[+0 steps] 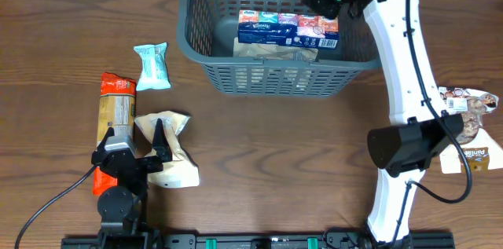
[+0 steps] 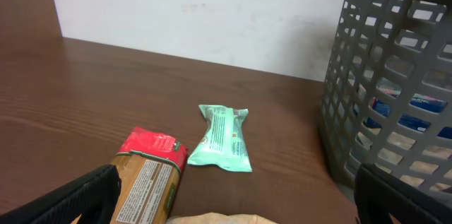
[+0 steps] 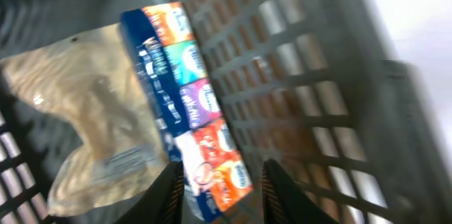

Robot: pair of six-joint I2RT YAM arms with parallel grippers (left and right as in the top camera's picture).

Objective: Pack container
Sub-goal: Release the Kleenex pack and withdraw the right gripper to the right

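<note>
Nearest: the right gripper (image 3: 222, 190) at the bottom edge of the right wrist view, its fingers apart with nothing between them. The view is smeared, so contact with anything below cannot be told.
Task's thing: the container (image 1: 259, 76) sits on the surface (image 1: 275, 147) at upper middle of the overhead view. The right gripper is over its right half.
Inside: a tissue multipack (image 1: 288, 29) lies across a tan pouch (image 3: 85, 111).
Lower left: the left gripper (image 2: 236, 185) is spread wide and empty, over a cream pouch (image 1: 169, 155) and just beside a long red-and-tan packet (image 1: 115, 115).
Risk one: the right gripper is close to the lattice wall, so a sideways pull-out could likely catch the rim and drag the container.
Risk two: lowering and then closing the left gripper here may pinch the pouch and the packet together, since they touch.
Around: a teal packet (image 1: 152, 66) lies left of the container, and white-and-brown pouches (image 1: 471, 127) lie at the right edge.
In the way: the right arm's own lower link crosses in front of those pouches.
</note>
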